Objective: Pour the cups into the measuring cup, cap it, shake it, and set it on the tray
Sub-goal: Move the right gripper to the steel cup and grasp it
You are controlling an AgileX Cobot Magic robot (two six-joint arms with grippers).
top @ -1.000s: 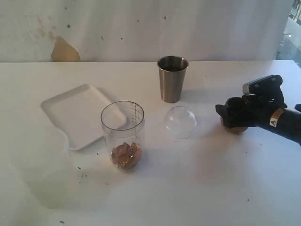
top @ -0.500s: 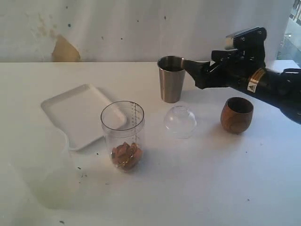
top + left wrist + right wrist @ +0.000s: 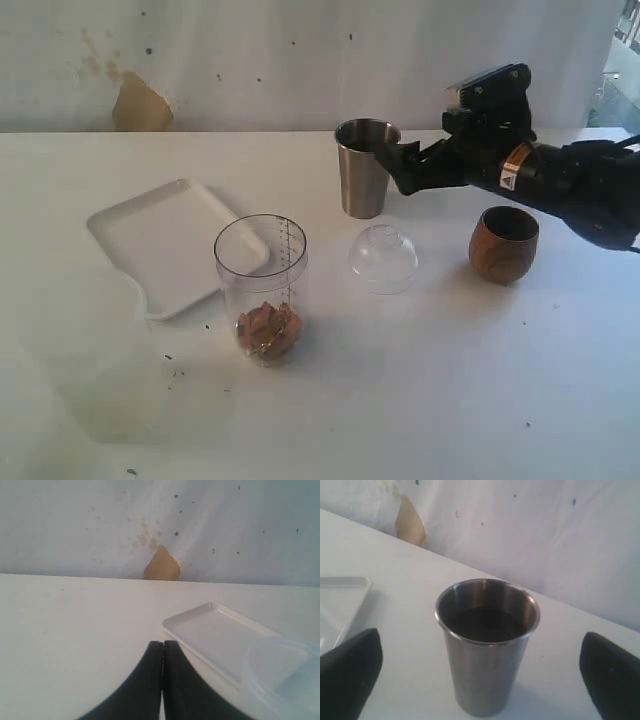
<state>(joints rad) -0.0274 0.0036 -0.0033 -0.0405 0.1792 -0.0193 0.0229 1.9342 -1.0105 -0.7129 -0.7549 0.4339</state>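
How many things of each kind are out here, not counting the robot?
Cups to pour from: 2, the steel tumbler and the wooden cup
measuring cup: 1
clear dome cap: 1
white tray: 1
cloudy plastic cup: 1
Total: 6

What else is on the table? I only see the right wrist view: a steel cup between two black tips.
Observer: A brown wooden cup stands upright nearby, nothing touching it.
Operator: Where does the pouring go?
Observer: Likely into a clear measuring cup beside the white tray; brownish pieces lie at its bottom.
Operator: And the other arm?
Observer: Its gripper is shut, empty, facing the tray.
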